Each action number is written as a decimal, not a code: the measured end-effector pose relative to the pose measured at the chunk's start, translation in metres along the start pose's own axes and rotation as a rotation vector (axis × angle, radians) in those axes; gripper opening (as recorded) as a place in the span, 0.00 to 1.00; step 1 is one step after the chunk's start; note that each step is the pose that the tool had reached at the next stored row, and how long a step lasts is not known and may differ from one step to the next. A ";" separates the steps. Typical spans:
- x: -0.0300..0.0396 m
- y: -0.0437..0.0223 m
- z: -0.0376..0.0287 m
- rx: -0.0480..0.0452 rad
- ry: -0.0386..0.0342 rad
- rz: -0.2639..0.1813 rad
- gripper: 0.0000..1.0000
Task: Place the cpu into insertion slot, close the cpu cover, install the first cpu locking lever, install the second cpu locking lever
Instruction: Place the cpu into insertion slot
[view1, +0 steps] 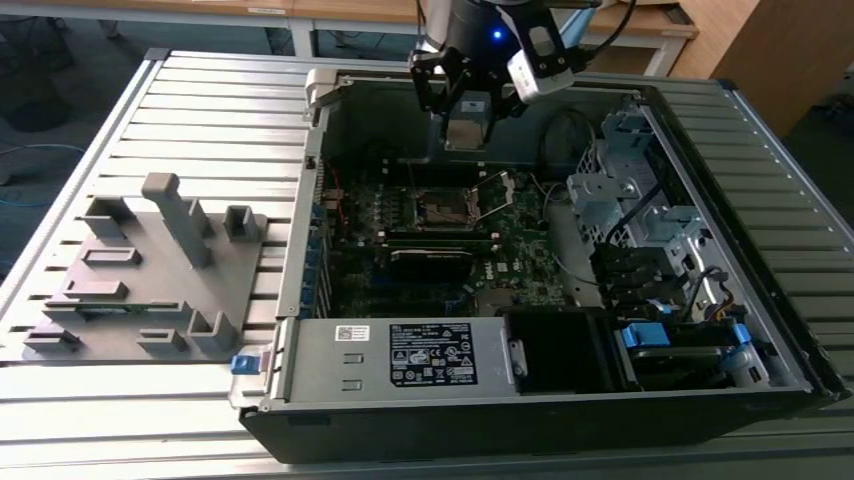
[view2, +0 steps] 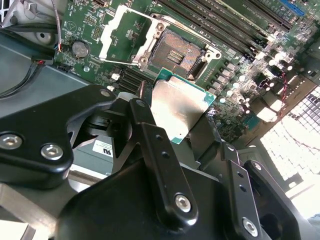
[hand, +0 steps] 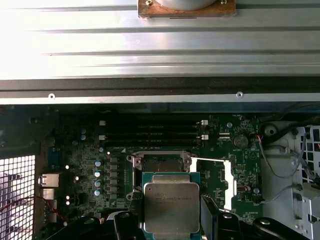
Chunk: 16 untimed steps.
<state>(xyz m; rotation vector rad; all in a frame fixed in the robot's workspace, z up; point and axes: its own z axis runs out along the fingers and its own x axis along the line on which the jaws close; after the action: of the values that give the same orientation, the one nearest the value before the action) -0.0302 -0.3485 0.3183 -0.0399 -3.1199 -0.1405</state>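
Holding: the gripper (hand: 171, 222) pinches the chip (hand: 171, 205) by two opposite edges, metal top toward the wrist.
Slot: the slot (hand: 161, 162) lies open, below and just ahead of the gripper, apart from the chip.
Cover: the cover (hand: 227, 182) is swung open beside the slot.
Care: probably best to keep the chip level and square to the slot, unforced.

Gripper (hand: 170, 224) holds cpu (hand: 171, 205) near empty insertion slot (hand: 161, 163); cpu cover (hand: 228, 184) open.
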 end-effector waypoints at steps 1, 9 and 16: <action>0.0000 0.0000 0.0001 0.0000 0.0000 0.000 0.54; 0.0000 -0.0003 0.0032 0.0001 0.0000 0.000 0.54; -0.0001 -0.0004 0.0044 -0.0004 -0.0002 0.000 0.54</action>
<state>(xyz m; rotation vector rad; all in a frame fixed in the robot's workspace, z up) -0.0302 -0.3485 0.3139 -0.0400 -3.1201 -0.1411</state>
